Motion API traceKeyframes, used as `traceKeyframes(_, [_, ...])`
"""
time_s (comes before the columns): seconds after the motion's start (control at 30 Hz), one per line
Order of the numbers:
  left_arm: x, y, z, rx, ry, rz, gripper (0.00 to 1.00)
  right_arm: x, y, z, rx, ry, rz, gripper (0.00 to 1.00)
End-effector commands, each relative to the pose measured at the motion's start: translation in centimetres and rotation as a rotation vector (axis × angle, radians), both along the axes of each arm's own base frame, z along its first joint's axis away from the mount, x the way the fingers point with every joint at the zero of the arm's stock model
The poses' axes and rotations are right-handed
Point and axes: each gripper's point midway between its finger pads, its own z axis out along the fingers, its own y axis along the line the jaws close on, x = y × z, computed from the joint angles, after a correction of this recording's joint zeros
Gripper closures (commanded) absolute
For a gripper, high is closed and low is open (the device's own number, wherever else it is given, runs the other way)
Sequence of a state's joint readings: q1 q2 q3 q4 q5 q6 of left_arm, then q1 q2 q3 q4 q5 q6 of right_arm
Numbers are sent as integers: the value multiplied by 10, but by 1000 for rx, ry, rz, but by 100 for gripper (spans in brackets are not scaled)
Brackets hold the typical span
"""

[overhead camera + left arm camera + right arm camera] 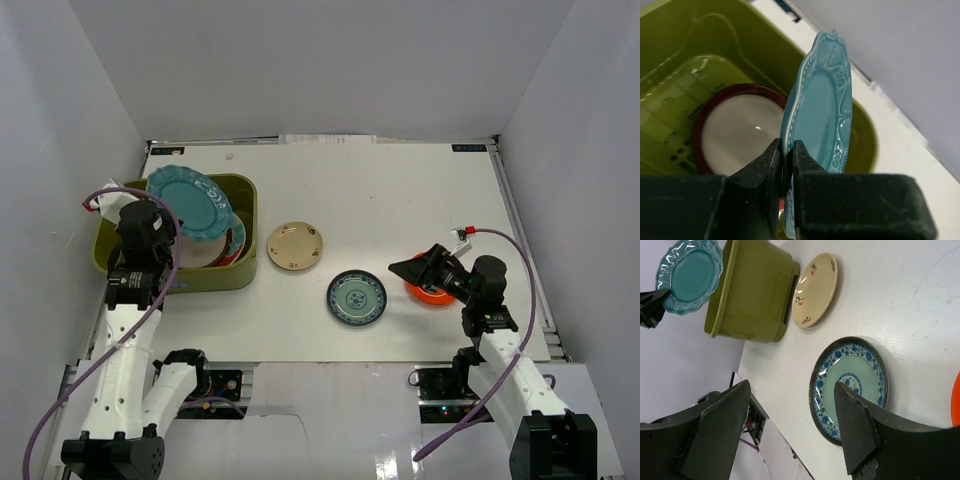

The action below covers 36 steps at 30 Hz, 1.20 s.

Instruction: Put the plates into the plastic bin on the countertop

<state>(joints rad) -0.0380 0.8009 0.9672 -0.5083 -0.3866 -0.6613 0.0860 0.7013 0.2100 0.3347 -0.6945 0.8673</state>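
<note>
From above, the olive-green bin (245, 268) stands at the left side of the white table (400, 190). The left pincer (163, 215) is closed on the rim of the scalloped teal plate (190, 203), which it holds over the far half of the bin. A maroon-rimmed plate (205, 252) lies inside the bin, partly hidden under the teal one. Just right of the bin lies the small beige plate (295, 246). Nearer the arms, the blue-patterned plate (356, 298) sits flat on the table. To its right is the orange plate (432, 291), partly covered by the right arm. The right pincer (405, 268) points left toward the blue-patterned plate with its jaws spread.

In the left wrist view, the left pincer (786, 167) has its jaws drawn narrow, clamping the lower edge of the teal plate (822, 105), which stands nearly on edge. Below it, the maroon-rimmed plate (737, 132) rests on the floor of the bin (670, 55).

In the right wrist view, the right pincer (790, 425) stands wide and holds nothing. The blue-patterned plate (850, 385) lies on the table (900, 300) partly behind its right-hand jaw. Beyond are the beige plate (815, 290), the bin (752, 295) and the raised teal plate (690, 275). A sliver of the orange plate (956, 400) shows at the right edge.
</note>
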Motion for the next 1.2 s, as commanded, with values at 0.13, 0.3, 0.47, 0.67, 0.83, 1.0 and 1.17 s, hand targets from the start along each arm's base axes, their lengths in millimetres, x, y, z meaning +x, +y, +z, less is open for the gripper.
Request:
traceKeyframes(0.13, [13,34,-10,19,-14,109,100,-8,5,-14,-58,-35,44,27])
traceKeyframes(0.3, [30,45,-45,-13,89,87,100,-7,-1,-25,-124,-40,18,27])
traceKeyframes(0.47, [34,53,-76,-27,154,99,100,-8,0,-37,-158,-30,17,27])
traceKeyframes(0.67, [34,54,-116,-43,271,94,77,-7,12,-49,-211,-14,44,27])
traceKeyframes(0.83, [32,50,-127,-39,302,63,21,1,20,-55,-268,-13,29,28])
traceKeyframes(1.0, [27,41,-131,-53,304,13,2,10,35,-63,-309,4,57,32])
traceKeyframes(1.17, [26,28,-109,-53,230,-59,2,28,57,-48,-383,-53,69,40])
